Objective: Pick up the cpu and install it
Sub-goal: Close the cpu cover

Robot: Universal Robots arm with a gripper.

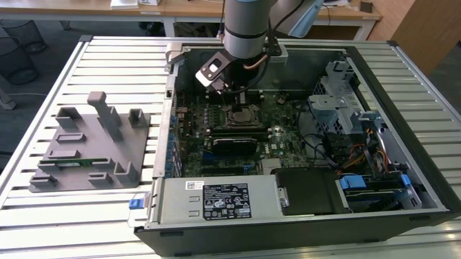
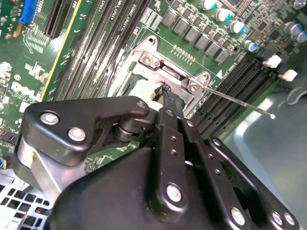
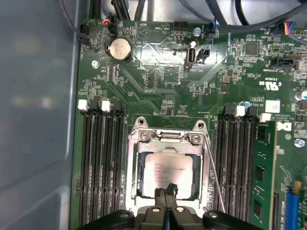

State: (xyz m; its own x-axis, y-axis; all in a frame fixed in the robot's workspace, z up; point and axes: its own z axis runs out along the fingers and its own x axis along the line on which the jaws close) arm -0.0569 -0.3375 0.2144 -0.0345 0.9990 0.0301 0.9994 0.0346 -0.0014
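In the first wrist view the cpu (image 3: 165, 168), a flat square chip with a pale silver top, lies level inside the metal-framed socket (image 3: 139, 140) on the green motherboard. My gripper (image 3: 167, 191) is shut, its two black fingertips pressed together over the cpu's edge nearest the wrist. In the second wrist view the same fingertips (image 2: 169, 98) point down at the pale cpu (image 2: 143, 92) in the socket. In the exterior view the gripper (image 1: 241, 101) hangs just above the socket (image 1: 242, 116) in the open computer case.
A thin socket lever rod (image 3: 214, 179) runs beside the socket frame. Black memory slots (image 3: 98, 163) flank the socket, and a green memory stick (image 3: 263, 167) stands in one. On the exterior view's left a grey fixture (image 1: 94, 145) sits on the slatted table. Cables and drive bays (image 1: 353, 124) fill the case's other side.
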